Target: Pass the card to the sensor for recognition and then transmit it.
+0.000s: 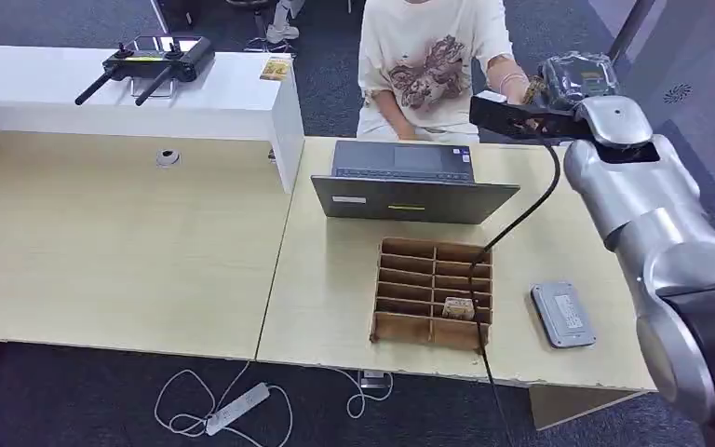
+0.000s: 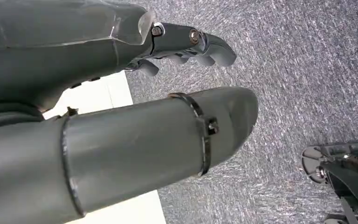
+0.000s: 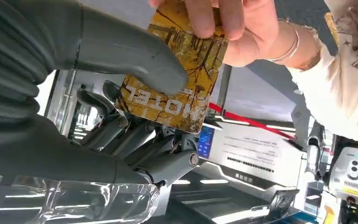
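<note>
Down beside the robot's body, over speckled grey carpet point(image 2: 307, 70), the left hand point(image 2: 186, 46) hangs with its fingers curled loosely inward and nothing in them, taking no part in the work. Nearer the table's front edge on the pale wooden table point(image 1: 149, 242) lie the flat grey rectangular sensor pad point(image 1: 563, 315) and, just to its left, the brown wooden compartment tray point(image 1: 433, 293), with one small card-like piece point(image 1: 458, 307) resting in a front compartment. Behind the tray stands an open grey laptop point(image 1: 414, 182). Beyond that, at the far right edge of the table, the silver right arm point(image 1: 652, 223) reaches out and up to a seated person in a cream printed T-shirt point(image 1: 428, 65). The right hand point(image 3: 135, 107) pinches the yellow-brown printed hotel key card point(image 3: 177, 88) between its thick grey thumb and darker fingers, while the person's hand point(image 3: 233, 28) grips the card's opposite end. Judging by this, the card is well away from the sensor pad, so the recognition step looks to be done, though the pictures cannot confirm it, and the handover is in its last stage. What seems left is for the right hand to let go once the person has a firm hold, then draw back.
</note>
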You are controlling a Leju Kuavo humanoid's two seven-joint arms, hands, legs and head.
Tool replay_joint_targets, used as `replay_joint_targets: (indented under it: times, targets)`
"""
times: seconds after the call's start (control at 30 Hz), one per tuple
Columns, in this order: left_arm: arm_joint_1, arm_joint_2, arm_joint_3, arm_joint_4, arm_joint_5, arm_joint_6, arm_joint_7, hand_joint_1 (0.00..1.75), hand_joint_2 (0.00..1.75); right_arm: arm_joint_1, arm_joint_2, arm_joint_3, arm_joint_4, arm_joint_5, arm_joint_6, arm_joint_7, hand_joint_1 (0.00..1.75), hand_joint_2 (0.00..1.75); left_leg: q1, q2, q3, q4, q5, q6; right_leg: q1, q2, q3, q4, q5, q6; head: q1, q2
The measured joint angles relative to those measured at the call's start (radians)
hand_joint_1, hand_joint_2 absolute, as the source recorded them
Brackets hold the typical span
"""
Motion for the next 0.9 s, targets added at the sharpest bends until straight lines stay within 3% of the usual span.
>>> replay_joint_targets:
  times: [0.07, 0.1, 0.13, 0.43, 0.57, 0.63, 0.77, 0.9]
  targets:
    - [0.000, 0.000, 0.000, 0.000, -0.001, 0.000, 0.000, 0.00, 0.00, 0.000, 0.000, 0.000, 0.000, 0.000, 0.000, 0.000, 1.75, 1.75, 0.000, 0.000, 0.000, 0.000, 0.000, 0.000, 0.000, 0.000, 0.000, 0.000, 0.000, 0.000, 0.000, 0.000]
    - [0.000, 0.000, 0.000, 0.000, -0.002, 0.000, 0.000, 0.00, 0.00, 0.000, 0.000, 0.000, 0.000, 0.000, 0.000, 0.001, 0.30, 1.75, 0.000, 0.000, 0.000, 0.000, 0.000, 0.000, 0.000, 0.000, 0.000, 0.000, 0.000, 0.000, 0.000, 0.000]
    - [0.000, 0.000, 0.000, 0.000, -0.002, 0.000, 0.000, 0.00, 0.00, 0.000, 0.000, 0.000, 0.000, 0.000, 0.000, 0.001, 0.00, 1.75, 0.000, 0.000, 0.000, 0.000, 0.000, 0.000, 0.000, 0.000, 0.000, 0.000, 0.000, 0.000, 0.000, 0.000]
    - [0.000, 0.000, 0.000, 0.000, -0.001, -0.003, 0.000, 0.00, 0.00, 0.006, -0.001, -0.002, 0.003, 0.011, -0.014, 0.007, 0.00, 1.75, 0.000, 0.000, 0.000, 0.000, 0.000, 0.000, 0.000, 0.000, 0.000, 0.000, 0.000, 0.000, 0.000, 0.000]
    - [0.000, 0.000, 0.000, 0.000, -0.001, -0.003, 0.000, 0.00, 0.00, 0.009, -0.001, -0.026, 0.002, -0.044, -0.049, -0.012, 0.00, 1.75, 0.000, 0.000, 0.000, 0.000, 0.000, 0.000, 0.000, 0.000, 0.000, 0.000, 0.000, 0.000, 0.000, 0.000]
    - [0.000, 0.000, 0.000, 0.000, 0.000, -0.002, 0.000, 0.00, 0.00, 0.017, -0.001, -0.072, -0.006, -0.158, -0.085, -0.066, 0.00, 1.75, 0.000, 0.000, 0.000, 0.000, 0.000, 0.000, 0.000, 0.000, 0.000, 0.000, 0.000, 0.000, 0.000, 0.000]
    - [0.000, 0.000, 0.000, 0.000, 0.007, 0.006, 0.000, 0.00, 0.00, 0.041, 0.003, -0.260, -0.053, -0.491, -0.124, -0.291, 0.00, 1.75, 0.000, -0.001, -0.001, 0.000, 0.000, 0.000, 0.000, -0.001, 0.000, 0.000, 0.000, 0.000, 0.000, 0.000]
    - [0.000, 0.000, 0.000, 0.000, 0.016, 0.013, 0.000, 0.00, 0.00, 0.048, 0.008, -0.441, -0.105, -0.790, -0.007, -0.428, 0.00, 1.75, 0.000, -0.002, -0.001, 0.000, 0.000, 0.000, 0.000, -0.002, 0.000, 0.000, 0.000, 0.000, 0.000, 0.000]
